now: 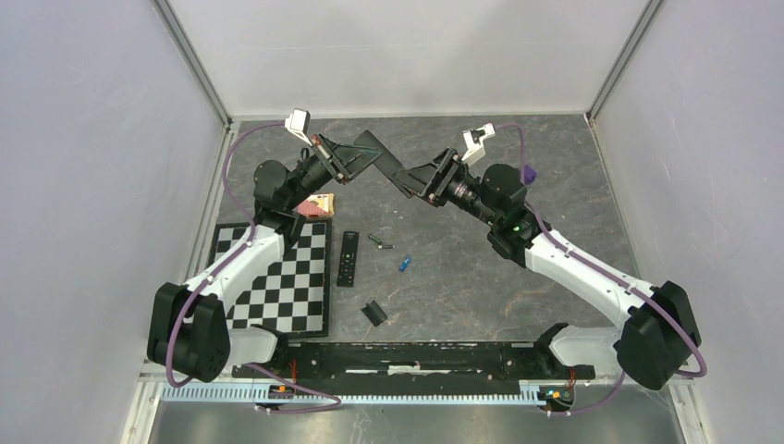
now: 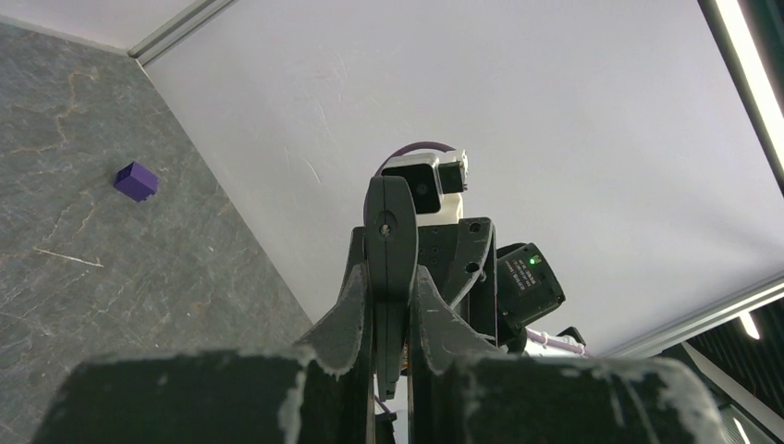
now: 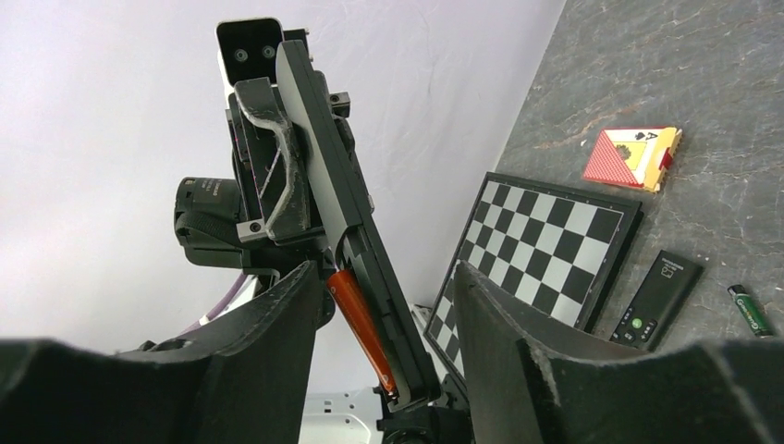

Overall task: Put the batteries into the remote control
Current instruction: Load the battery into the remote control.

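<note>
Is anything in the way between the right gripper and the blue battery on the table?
Nothing visible is. The blue battery lies uncovered on the table; a green battery lies beside it, apart. The right gripper hangs open, up by the remote control held in the left gripper.

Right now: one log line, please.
left jaws: shut on remote control, raised | right jaws: open near it | orange battery: in bay | blue battery: on table

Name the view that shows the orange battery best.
Right wrist: the orange battery shows plain and close, seated in the remote. The top external view shows only the raised remote, no battery; the left wrist view sees the remote edge-on, battery hidden.
</note>
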